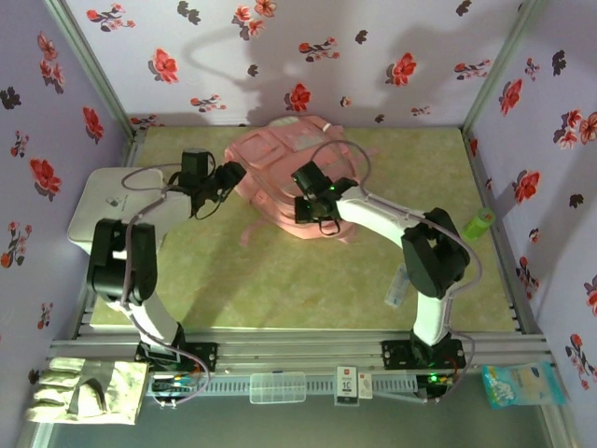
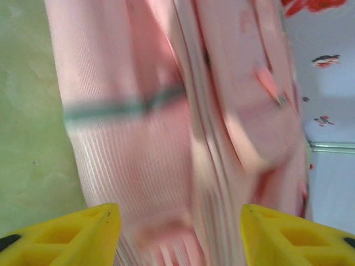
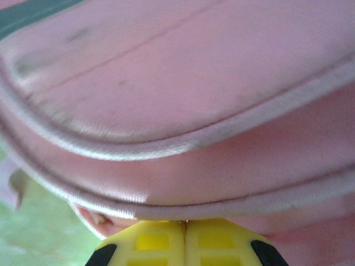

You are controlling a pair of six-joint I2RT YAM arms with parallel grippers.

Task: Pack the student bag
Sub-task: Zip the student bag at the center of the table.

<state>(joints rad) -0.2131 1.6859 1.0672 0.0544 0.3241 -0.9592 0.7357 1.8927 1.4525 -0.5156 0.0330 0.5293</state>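
The student bag lies flat at the back middle of the table, close under the flowered rear wall, with a strap trailing toward the near side. The left gripper sits at the bag's left edge. Its yellow fingers stand well apart with pink fabric ahead of them, and nothing is clamped between them (whether they brush the cloth I cannot tell). The right gripper is over the bag's near part. Its fingers are pressed together just under a piped seam, and I see nothing pinched in them. My guess is that one arm each side is meant to steady the soft bag and lift a flap. A white box crowds the left arm's elbow, and a green bottle stands by the right wall. The near half of the table offers the open room
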